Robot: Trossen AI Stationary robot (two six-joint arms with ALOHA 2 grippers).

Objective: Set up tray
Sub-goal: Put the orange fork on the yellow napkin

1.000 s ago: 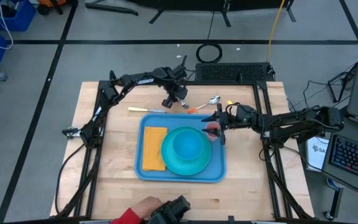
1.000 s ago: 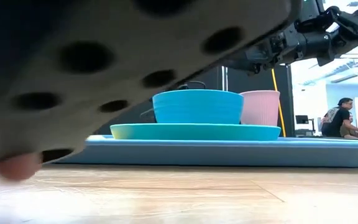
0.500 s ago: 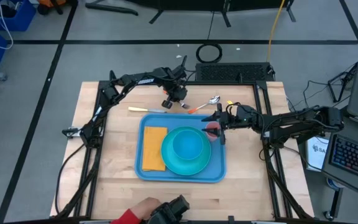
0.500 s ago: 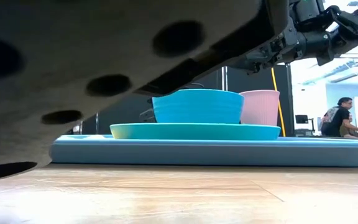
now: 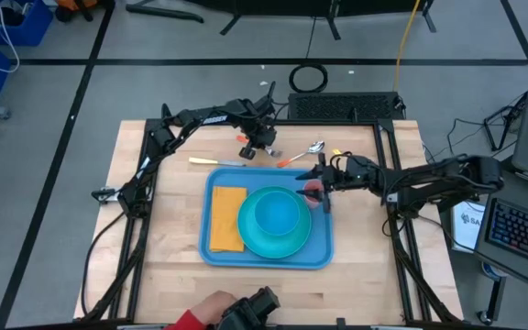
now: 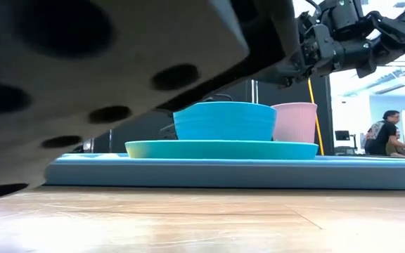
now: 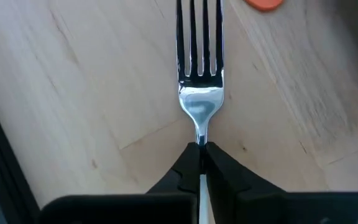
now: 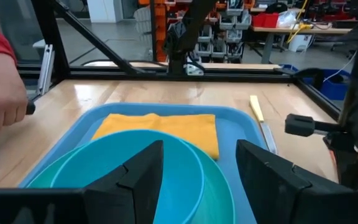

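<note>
The light-blue tray (image 5: pixel 211 249) lies mid-table. On it are a yellow-orange napkin (image 5: pixel 227 218), a teal plate (image 5: pixel 250 240) with a blue bowl (image 5: pixel 276 214), and a pink cup (image 6: pixel 294 121) standing upright at its far right corner. My left gripper (image 5: pixel 260 141) is beyond the tray's far rim, shut on a metal fork (image 7: pixel 199 81). My right gripper (image 8: pixel 201 149) is open, just above and to the right of the cup (image 5: pixel 313 192), with the bowl (image 8: pixel 135 165) and napkin (image 8: pixel 160 127) ahead of it. My left gripper pinches the fork by the narrow neck (image 7: pixel 201 133) just behind the tines, between its two fingertips. The fingers run along the handle and the tines point straight away from them over the bare wood. I cannot tell whether the fork is lifted or rests on the table.
A yellow-handled knife (image 5: pixel 214 161) lies left of my left gripper. An orange-handled spoon lies beyond the tray's far rim, toward the right. At the near edge, a person's hand in a red sleeve (image 5: pixel 200 316) holds a dark perforated object (image 6: pixel 104 77) that blocks much of the low view.
My left gripper has closed on the fork. My right gripper has hardly moved. The dark perforated object in front of the low camera has slid across it.
</note>
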